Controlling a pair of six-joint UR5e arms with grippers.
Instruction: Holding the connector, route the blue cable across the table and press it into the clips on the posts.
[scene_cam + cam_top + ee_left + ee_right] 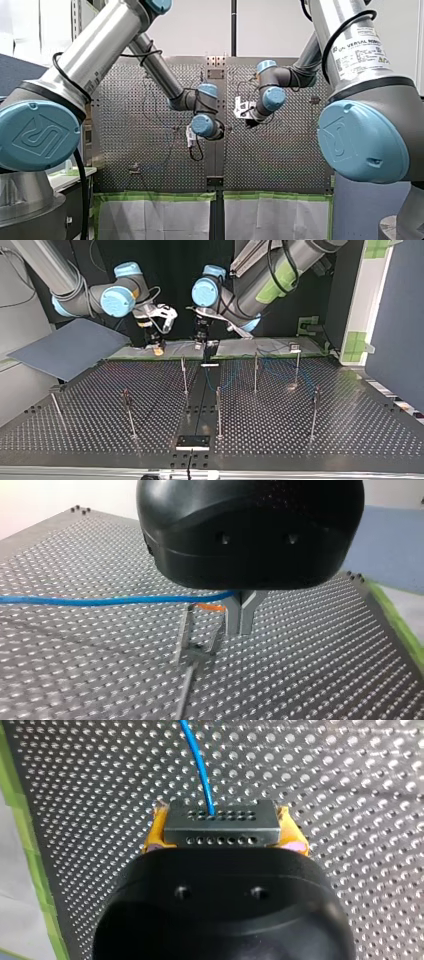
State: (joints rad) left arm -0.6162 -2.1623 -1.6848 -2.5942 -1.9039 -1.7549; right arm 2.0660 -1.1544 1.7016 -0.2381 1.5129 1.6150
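— How many of each?

— One perforated metal bench. Two silver-and-blue arms, my left arm and my right arm. Seven thin metal posts stand upright on the bench in the top view.

— And the thin blue cable?

— One. In the left wrist view it runs level and sideways above the bench into my left claw. That claw's metal fingers are pinched shut on it, just beside one forked metal clip.

— Its other end?

— It enters one dark grey rectangular connector and leaves straight ahead of my right claw. The connector's long axis lies crosswise between two yellow pads, which clamp its short ends, near the bench's far edge in the top view.
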